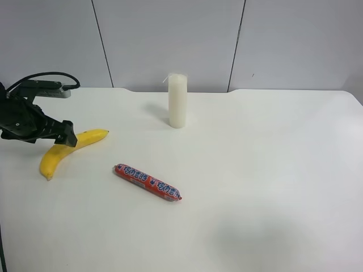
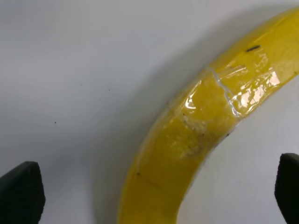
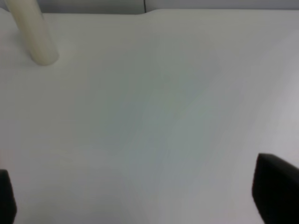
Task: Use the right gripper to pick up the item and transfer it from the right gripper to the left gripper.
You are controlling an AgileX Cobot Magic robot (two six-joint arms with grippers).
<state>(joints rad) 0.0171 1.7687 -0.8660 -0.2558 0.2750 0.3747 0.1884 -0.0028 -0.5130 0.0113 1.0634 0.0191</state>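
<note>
The banana point(image 1: 67, 149) lies on the counter point(image 1: 255, 187), under the spread left pincer point(image 2: 154, 186), which does not pinch it. The right pincer point(image 3: 140, 196) is spread too, over bare counter. It seems no transfer is under way.

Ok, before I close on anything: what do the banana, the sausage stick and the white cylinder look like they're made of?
Banana: yellow peel, but glossy with clear creases like tape or film over it, plus a dull scuffed patch; real or plastic is unclear.
Sausage stick: red printed casing, faintly shiny, probably plastic film.
White cylinder: matte, off-white and smooth, probably a wax candle.
</note>
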